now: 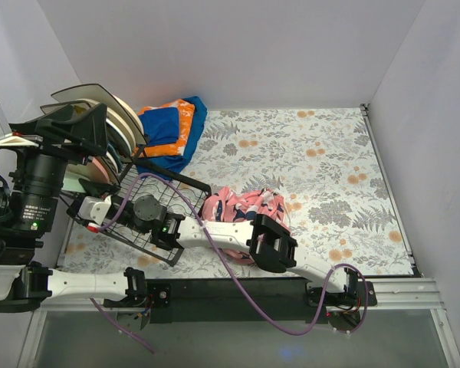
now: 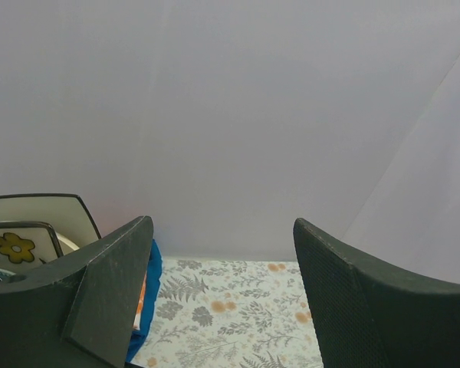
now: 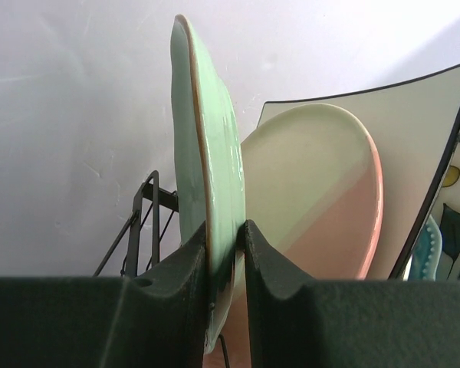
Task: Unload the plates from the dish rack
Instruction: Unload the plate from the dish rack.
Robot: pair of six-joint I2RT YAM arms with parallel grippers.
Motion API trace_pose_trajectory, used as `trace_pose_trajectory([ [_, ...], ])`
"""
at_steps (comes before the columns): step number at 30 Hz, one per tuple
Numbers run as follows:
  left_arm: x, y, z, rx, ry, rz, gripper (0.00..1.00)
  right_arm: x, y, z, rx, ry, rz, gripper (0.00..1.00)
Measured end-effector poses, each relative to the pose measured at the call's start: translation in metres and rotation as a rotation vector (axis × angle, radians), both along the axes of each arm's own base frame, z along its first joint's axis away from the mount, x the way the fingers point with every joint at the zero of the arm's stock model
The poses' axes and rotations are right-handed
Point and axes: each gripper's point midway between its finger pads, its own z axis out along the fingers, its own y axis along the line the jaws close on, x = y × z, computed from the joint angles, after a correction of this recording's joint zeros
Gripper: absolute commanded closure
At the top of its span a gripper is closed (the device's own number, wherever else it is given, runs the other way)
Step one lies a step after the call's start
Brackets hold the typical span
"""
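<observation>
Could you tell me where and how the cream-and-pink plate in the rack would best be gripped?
Probably by its free upper rim, edge-on, a finger on each face: the cream-and-pink plate stands upright between the mint green plate, on which the right gripper is shut, and the cream square plate, so neighbours crowd both faces.

Overhead from behind; right wrist view beside plates [image 3: 314, 192], left one high, above them.

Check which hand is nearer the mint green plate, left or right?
Right. The right hand is shut on the mint green plate, clamping its rim. The left hand is open and empty, touching no plate; the cream square plate sits low-left in its view.
</observation>
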Motion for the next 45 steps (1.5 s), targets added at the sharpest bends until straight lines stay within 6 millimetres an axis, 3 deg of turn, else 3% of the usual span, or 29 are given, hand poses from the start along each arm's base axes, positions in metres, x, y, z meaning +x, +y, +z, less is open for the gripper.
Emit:
trace_pose_trajectory([
  [24,-0.002,0.013,-0.002,-0.022,0.0,0.012,0.28,0.004,-0.013,0.018,0.075,0.045,0.002,0.99],
  [35,-0.002,0.014,-0.009,-0.011,0.004,0.017,0.28,-0.011,-0.014,0.018,0.054,-0.012,-0.001,0.99],
  [42,-0.002,0.02,-0.015,-0.007,0.01,0.026,0.28,-0.025,-0.027,0.014,0.008,0.002,0.006,0.98],
  [44,-0.003,0.023,-0.016,-0.013,0.009,0.026,0.28,-0.024,-0.028,0.015,0.013,0.007,-0.007,0.81],
  [45,-0.003,0.025,-0.016,-0.016,0.008,0.026,0.28,-0.023,-0.029,0.015,0.013,0.007,-0.014,0.79],
])
